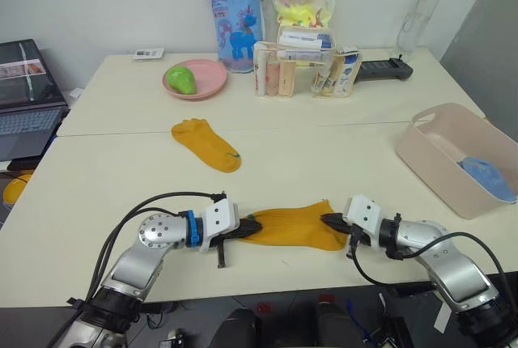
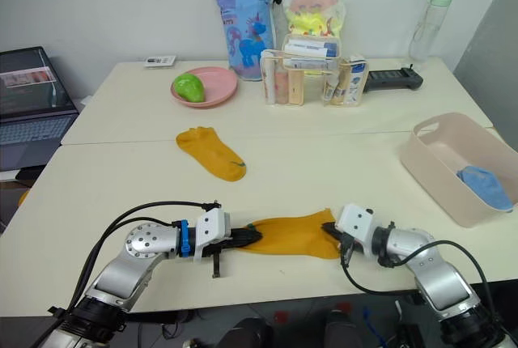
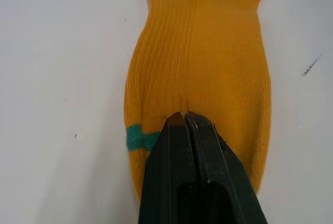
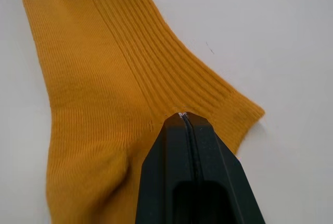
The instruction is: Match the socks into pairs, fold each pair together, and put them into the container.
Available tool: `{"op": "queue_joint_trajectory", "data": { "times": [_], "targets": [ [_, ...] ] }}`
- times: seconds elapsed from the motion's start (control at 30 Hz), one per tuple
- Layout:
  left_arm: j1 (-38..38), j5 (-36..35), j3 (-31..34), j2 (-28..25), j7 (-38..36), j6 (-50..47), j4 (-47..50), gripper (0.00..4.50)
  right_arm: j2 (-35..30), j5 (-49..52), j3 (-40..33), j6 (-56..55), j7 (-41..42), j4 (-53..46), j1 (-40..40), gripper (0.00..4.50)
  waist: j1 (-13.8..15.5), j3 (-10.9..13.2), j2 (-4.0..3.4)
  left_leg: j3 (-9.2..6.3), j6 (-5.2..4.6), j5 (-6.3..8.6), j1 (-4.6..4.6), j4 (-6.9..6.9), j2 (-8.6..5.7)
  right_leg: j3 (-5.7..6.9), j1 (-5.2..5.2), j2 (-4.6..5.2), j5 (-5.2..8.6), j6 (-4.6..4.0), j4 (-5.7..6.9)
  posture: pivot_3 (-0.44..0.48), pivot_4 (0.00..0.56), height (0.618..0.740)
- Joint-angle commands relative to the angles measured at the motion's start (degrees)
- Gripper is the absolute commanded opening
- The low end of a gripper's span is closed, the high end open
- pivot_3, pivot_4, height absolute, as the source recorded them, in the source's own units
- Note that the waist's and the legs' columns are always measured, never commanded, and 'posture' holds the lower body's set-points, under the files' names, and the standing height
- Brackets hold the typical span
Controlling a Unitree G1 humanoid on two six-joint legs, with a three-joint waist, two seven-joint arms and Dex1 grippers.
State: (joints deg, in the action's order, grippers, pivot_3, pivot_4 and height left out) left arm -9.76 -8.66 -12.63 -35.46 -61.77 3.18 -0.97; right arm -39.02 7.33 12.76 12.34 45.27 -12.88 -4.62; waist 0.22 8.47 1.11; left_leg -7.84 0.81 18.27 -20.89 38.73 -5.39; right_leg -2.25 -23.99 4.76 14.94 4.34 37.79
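Two tables [image 1: 121, 194] pushed edge to edge carry the work, and the pale container [image 1: 433, 162] stands at their right end, within the right arm's reach, with a light blue sock [image 1: 488, 178] already lying inside it; whether that is one sock or a folded pair is hard to tell from this angle. Near the front edge, a mustard yellow sock [image 1: 293, 228] lies flat and stretched lengthwise between the two arms, most likely so it stays smooth for pairing or folding. The left gripper [image 1: 248, 227] has its fingers closed together, pinching the toe end by the green stripe, and the right gripper [image 1: 330, 222] is likewise clamped on the ribbed cuff end, so the cloth is held at both extremes. Its match, the second mustard sock [image 1: 205, 144], lies loose further back toward the middle, well apart from the held one, untouched and waiting to be joined.
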Motion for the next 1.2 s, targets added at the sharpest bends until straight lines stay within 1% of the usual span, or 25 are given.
{"op": "queue_joint_trajectory", "data": {
  "times": [0.03,0.1,0.27,0.33,0.5,0.63,0.77,0.87,0.9,1.0,1.07,1.13,1.17,1.2],
  "targets": [
    [0.7,-1.0,1.6,-1.2,-1.0,0.9,-0.4,0.01,-2.3,-0.9,-2.4,-0.3,0.9,1.5,2.0,0.00,0.1,0.0,0.00,-0.01,0.00,0.00,0.00,0.00,0.00,0.01,0.00,0.00,0.00,0.00,0.00,0.000,0.150,0.740],
    [0.7,-1.8,2.1,-1.2,-1.3,0.6,0.1,0.01,-2.5,-0.4,-3.1,-0.6,1.3,0.9,2.6,0.00,0.1,0.0,0.00,0.00,0.00,0.00,0.01,0.00,0.00,0.01,0.01,0.00,0.00,0.00,-0.01,0.000,0.150,0.740],
    [0.8,-6.5,4.3,-1.7,-2.9,-2.9,4.7,0.01,0.3,9.4,-6.5,3.1,3.8,-6.6,3.0,0.00,0.0,0.0,0.00,0.00,0.00,0.00,-0.02,0.00,0.01,-0.01,-0.02,0.00,0.00,0.00,0.00,0.000,0.150,0.740],
    [1.6,-7.3,4.6,-2.1,-3.1,-3.8,6.4,0.01,0.8,10.9,-6.4,4.7,4.2,-8.2,2.8,0.00,-0.2,0.0,0.00,0.00,0.00,0.00,-0.02,-0.01,0.03,-0.03,-0.04,0.00,0.00,0.00,0.03,0.000,0.150,0.740],
    [3.2,-7.1,4.6,-3.2,-3.0,-5.0,8.4,0.01,0.6,9.6,-4.4,6.4,4.7,-8.7,3.1,0.00,-0.1,0.0,0.00,0.00,0.00,0.01,-0.02,-0.03,0.03,-0.02,-0.04,-0.01,0.00,0.00,0.00,0.000,0.150,0.740],
    [4.7,-2.8,3.6,-4.8,-1.9,-3.7,5.5,0.01,-1.1,4.3,-1.1,4.5,5.1,-5.8,4.8,0.00,-0.1,0.0,-0.01,-0.01,0.00,0.01,-0.02,-0.02,0.02,0.00,-0.03,-0.01,0.00,0.00,0.00,0.000,0.150,0.740],
    [5.6,-2.7,4.1,-4.2,-1.3,-2.2,3.3,0.01,-3.4,3.8,-2.9,3.8,5.7,-5.0,6.5,0.00,0.1,0.0,0.00,-0.02,-0.01,0.01,-0.01,-0.03,0.01,0.01,0.00,-0.01,0.00,0.00,-0.04,0.000,0.150,0.740],
    [6.2,-3.5,4.6,-4.5,-1.5,-2.1,3.7,0.01,-5.3,4.1,-4.9,2.7,6.2,-4.6,8.0,0.00,0.3,0.0,0.00,-0.03,-0.01,0.01,0.01,-0.02,0.01,0.03,0.05,0.00,0.00,0.00,-0.05,0.000,0.150,0.740],
    [6.5,-4.3,4.9,-4.5,-1.7,-2.7,4.4,0.01,-5.5,4.9,-5.8,2.7,6.3,-5.0,8.6,0.00,0.3,0.0,0.01,-0.03,-0.01,0.01,0.02,-0.02,0.01,0.03,0.06,0.00,0.00,0.00,-0.05,0.000,0.150,0.740],
    [7.8,-11.3,7.8,-4.3,-2.2,-8.0,9.1,0.01,-4.8,12.4,-11.4,6.3,6.7,-9.0,10.2,0.00,0.3,0.0,0.01,-0.02,-0.02,0.02,0.02,-0.01,0.02,0.01,0.07,0.01,0.00,0.00,-0.05,0.000,0.150,0.740],
    [8.5,-14.1,9.1,-4.5,-2.5,-10.5,11.1,0.01,-4.7,14.7,-13.3,7.9,6.7,-10.6,10.7,0.00,0.2,0.0,0.01,-0.02,-0.05,0.03,0.00,-0.01,0.03,-0.01,0.04,0.01,0.00,0.00,-0.03,0.000,0.150,0.740],
    [7.7,-22.0,14.6,-3.5,2.6,-20.0,13.4,0.01,-3.2,18.7,-18.7,11.0,3.7,-10.9,9.4,0.00,0.2,0.0,0.01,-0.03,-0.06,0.04,0.00,-0.02,0.04,0.00,0.03,0.01,0.00,0.00,0.00,0.000,0.150,0.740],
    [7.4,-24.5,16.6,-3.2,4.4,-23.1,14.1,0.01,-2.6,19.7,-20.6,11.9,2.3,-10.7,8.8,0.00,0.2,0.0,0.01,-0.06,-0.07,0.04,0.00,-0.02,0.05,0.02,0.05,0.01,0.00,0.00,0.01,0.000,0.150,0.740],
    [6.6,-25.5,18.9,-2.4,7.2,-24.5,13.3,0.18,-1.8,19.4,-22.2,11.9,0.2,-9.7,8.0,0.18,0.2,0.0,0.00,-0.06,-0.08,0.05,0.01,-0.01,0.05,0.02,0.04,0.00,0.00,0.00,0.02,0.000,0.150,0.740]
  ]
}}
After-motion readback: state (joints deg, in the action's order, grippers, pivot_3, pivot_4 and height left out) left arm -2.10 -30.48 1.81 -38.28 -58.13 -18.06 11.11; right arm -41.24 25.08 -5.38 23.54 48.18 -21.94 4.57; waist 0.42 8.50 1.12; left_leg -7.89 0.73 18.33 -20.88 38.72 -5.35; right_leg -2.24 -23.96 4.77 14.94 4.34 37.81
